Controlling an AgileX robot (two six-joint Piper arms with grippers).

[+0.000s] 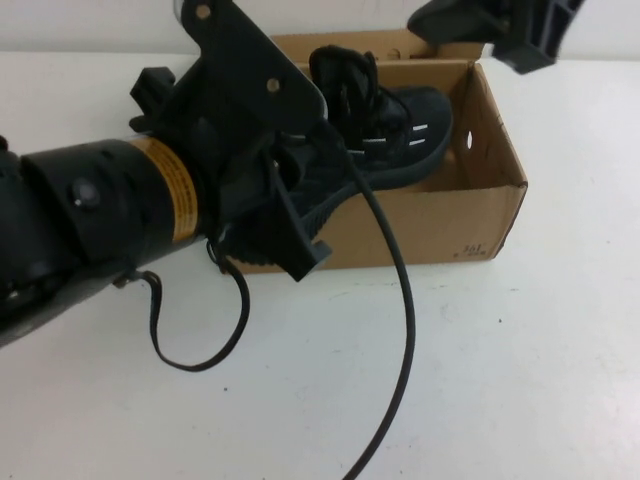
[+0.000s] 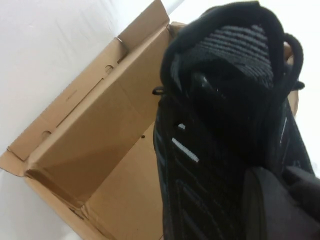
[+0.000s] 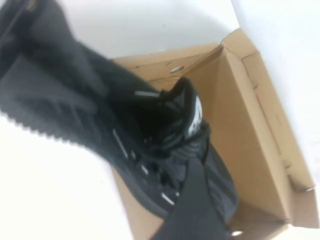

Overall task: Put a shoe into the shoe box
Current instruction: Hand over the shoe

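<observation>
Left gripper [image 1: 285,215] apparently grips the shoe [image 1: 400,125] heel over the shoe box [image 1: 480,200]; right gripper [image 1: 500,30] hovers behind, state unclear.

1. The shoe [image 1: 400,125] is black knit with short white dashes on its side, black laces and a white tongue label
2. Its sole is black and ridged
3. The box [image 1: 430,225] is plain brown cardboard with small dark print near one corner
4. The bench [image 1: 520,370] is white
5. The left claw [image 1: 285,225], at the shoe's heel by the box's near wall, is black; its arm bears a yellow label [image 1: 170,190] with dark print
6. The right claw [image 1: 520,30], above the box's far corner, is black
7. The cable [image 1: 405,330] across the bench is black
</observation>
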